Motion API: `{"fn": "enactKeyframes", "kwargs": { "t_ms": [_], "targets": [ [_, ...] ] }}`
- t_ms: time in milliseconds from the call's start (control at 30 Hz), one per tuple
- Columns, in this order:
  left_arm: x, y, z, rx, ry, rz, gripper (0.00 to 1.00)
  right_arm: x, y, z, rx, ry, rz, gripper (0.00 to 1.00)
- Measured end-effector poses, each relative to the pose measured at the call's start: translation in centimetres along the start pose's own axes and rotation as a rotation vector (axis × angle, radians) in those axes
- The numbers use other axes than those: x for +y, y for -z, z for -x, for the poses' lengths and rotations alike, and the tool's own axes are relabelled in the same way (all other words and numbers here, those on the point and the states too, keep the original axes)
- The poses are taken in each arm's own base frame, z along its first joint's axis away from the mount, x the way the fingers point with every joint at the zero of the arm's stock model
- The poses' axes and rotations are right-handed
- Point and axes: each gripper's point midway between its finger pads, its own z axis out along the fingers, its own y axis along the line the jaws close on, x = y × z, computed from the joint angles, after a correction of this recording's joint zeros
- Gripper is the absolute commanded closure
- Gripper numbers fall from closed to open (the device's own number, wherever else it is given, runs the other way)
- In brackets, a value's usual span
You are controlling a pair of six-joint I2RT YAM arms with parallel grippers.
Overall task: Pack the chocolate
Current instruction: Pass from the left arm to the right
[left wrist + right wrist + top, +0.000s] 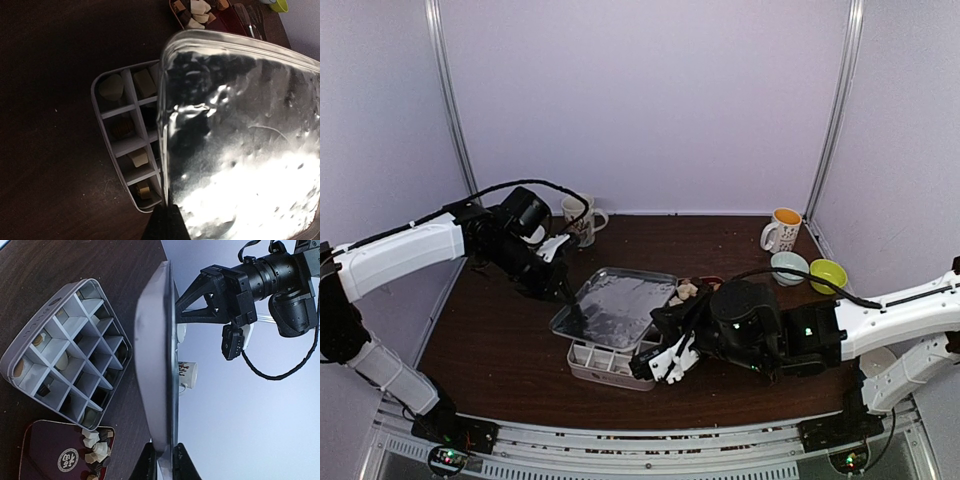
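Chocolate (111, 87): some in divided box (126, 146), rest heaped in tray (47, 442).

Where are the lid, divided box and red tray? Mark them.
lid (615, 305), top view, its shiny centre.
divided box (35, 329), right wrist view, outer rim.
red tray (42, 442), right wrist view, bare floor.

A dark brown wooden table (500, 350) stands inside a booth of 3 pale lavender walls (650, 100). 2 thin metal posts (451, 100) mark the rear corners. A slotted metal rail (620, 445) runs along the near edge. The light is soft and even.
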Motion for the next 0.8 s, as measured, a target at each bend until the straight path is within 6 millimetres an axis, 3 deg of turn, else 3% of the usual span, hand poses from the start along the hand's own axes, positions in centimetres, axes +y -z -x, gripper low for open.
{"fn": "enactKeyframes", "kwargs": {
  "t_ms": [133,500,800],
  "targets": [
    [0.0,0.0,0.1,-0.005,0.003,-0.002,0.85,0.0,0.0,0.0,-0.001,-0.010,0.000,1.00],
    [-0.5,1.0,1.5,-0.081,-0.005,-0.005,0.47,0.0,0.0,0.1,-0.003,-0.063,0.002,1.00],
    [-3.0,7.0,4.5,-0.381,-0.082,-0.055,0.33,-0.2,0.5,0.0,-0.011,-0.150,0.003,1.00]
  ]
}}
